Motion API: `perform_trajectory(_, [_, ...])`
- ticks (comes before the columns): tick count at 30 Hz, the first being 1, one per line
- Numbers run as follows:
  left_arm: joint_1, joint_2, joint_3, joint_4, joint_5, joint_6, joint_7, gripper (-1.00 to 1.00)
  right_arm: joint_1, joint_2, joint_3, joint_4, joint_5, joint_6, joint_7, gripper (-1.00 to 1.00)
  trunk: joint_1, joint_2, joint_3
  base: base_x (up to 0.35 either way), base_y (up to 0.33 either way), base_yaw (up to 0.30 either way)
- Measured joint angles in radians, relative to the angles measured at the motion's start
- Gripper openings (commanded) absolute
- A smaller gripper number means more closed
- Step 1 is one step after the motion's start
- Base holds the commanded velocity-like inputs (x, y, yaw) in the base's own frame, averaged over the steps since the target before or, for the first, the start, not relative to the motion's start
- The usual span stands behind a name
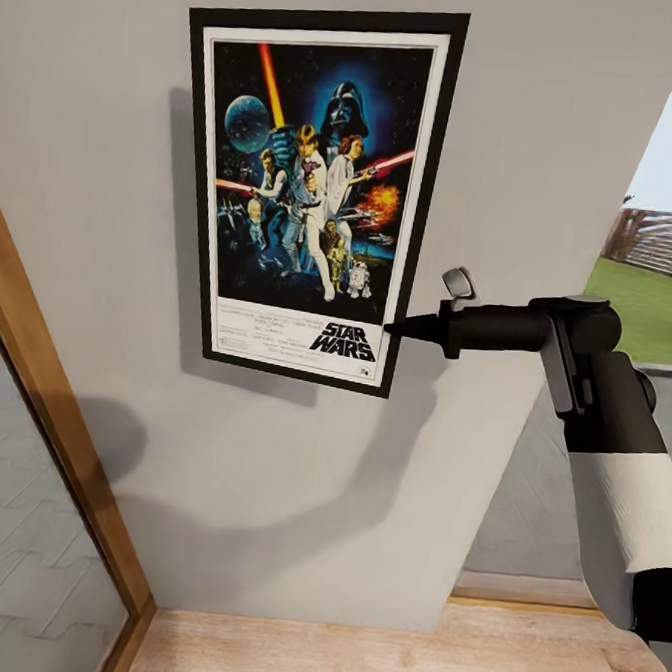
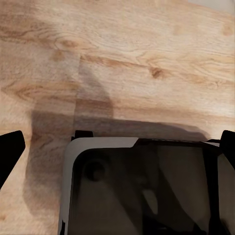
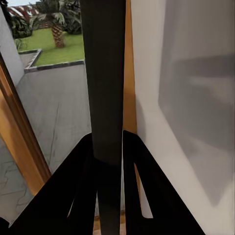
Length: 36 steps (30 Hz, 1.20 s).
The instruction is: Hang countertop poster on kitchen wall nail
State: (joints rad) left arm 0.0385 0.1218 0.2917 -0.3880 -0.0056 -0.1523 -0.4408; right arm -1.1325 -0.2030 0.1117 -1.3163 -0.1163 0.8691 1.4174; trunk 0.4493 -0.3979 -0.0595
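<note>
— Progress looked late: the poster [image 1: 316, 196] was held up in front of the grey wall [image 1: 550, 140], with a gap behind it, upright, high and a little left of centre in the head view, well off any countertop.

— Was it actually on a nail?

— No nail showed; if there was one, the frame hid it. But it did not hang by itself yet; it was only held there.

— And the right gripper [image 1: 402, 328]?

— It reached in from the right and met the frame's lower right edge. In the right wrist view its black fingers [image 3: 78, 191] were pressed together on the dark frame edge [image 3: 105, 73], pinching the poster. What seemed left was bringing it to the wall and onto a nail before letting go.

— The left gripper [image 2: 117, 142]?

— In its own wrist view the two tips sat far apart with nothing between them, so it was spread and empty, pointing down at the wooden floor [image 2: 122, 58] and part of the robot's own body.

— What did one view give that the others lacked?

— The head view alone gave the artwork and its place in front of the wall; the right wrist view gave the grip, plus a patio and lawn beyond a wooden door frame [image 3: 14, 132].
</note>
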Motion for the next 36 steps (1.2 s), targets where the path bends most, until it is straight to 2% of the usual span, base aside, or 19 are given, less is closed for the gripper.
perform_trajectory(12, [0.000,0.000,0.000,-0.001,0.000,0.000,0.000,1.00,-0.003,0.001,-0.003,0.000,0.001,0.002,-0.001,-1.00,0.000,0.000,0.000,0.005,0.000,0.000])
perform_trajectory(16, [0.000,0.000,0.000,-0.001,0.000,0.000,0.000,1.00,-0.037,0.003,-0.003,0.006,0.002,0.004,-0.002,-1.00,0.000,0.000,0.000,0.000,0.000,0.000])
perform_trajectory(21, [0.000,0.000,0.001,0.000,0.000,0.000,0.000,1.00,-0.048,0.004,-0.003,0.007,0.003,0.005,-0.002,-1.00,0.000,0.000,0.000,0.000,0.000,0.000])
perform_trajectory(36, [0.000,0.000,0.001,0.000,0.000,0.000,0.000,1.00,-0.051,0.005,-0.002,0.009,0.003,0.005,-0.002,-1.00,0.000,0.000,0.000,0.000,0.000,0.000])
